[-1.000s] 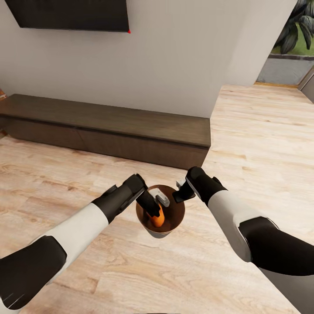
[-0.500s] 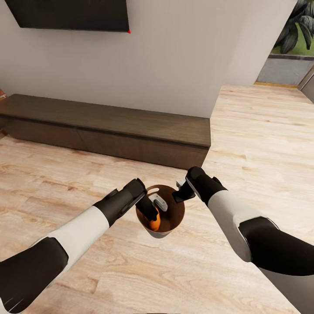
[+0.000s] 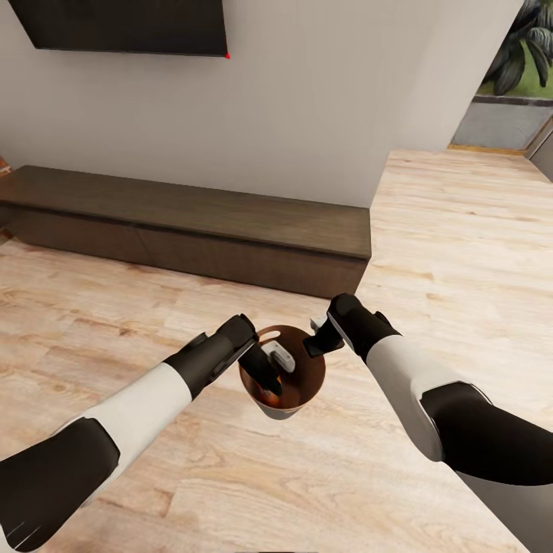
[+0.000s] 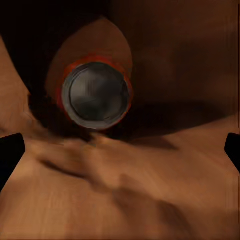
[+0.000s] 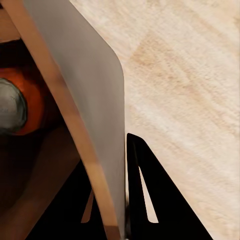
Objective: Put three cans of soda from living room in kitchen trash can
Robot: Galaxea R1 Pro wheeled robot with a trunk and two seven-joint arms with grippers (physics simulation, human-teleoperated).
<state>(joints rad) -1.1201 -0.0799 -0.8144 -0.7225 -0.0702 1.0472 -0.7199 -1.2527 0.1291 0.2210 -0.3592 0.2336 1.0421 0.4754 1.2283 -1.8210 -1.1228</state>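
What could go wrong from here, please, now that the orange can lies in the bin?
The right claw pinches only the thin wall of the tash can; it could slip or tip while carried. The left claw, open inside the bin above the orange can, might catch the rim when pulling out.

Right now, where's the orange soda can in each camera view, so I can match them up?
Head view: orange can low inside the trash can, under the left gripper.
Left wrist view: can seen end-on, upper left of centre.
Right wrist view: can at left edge.
Shared landmark: the bin's brown inner wall.
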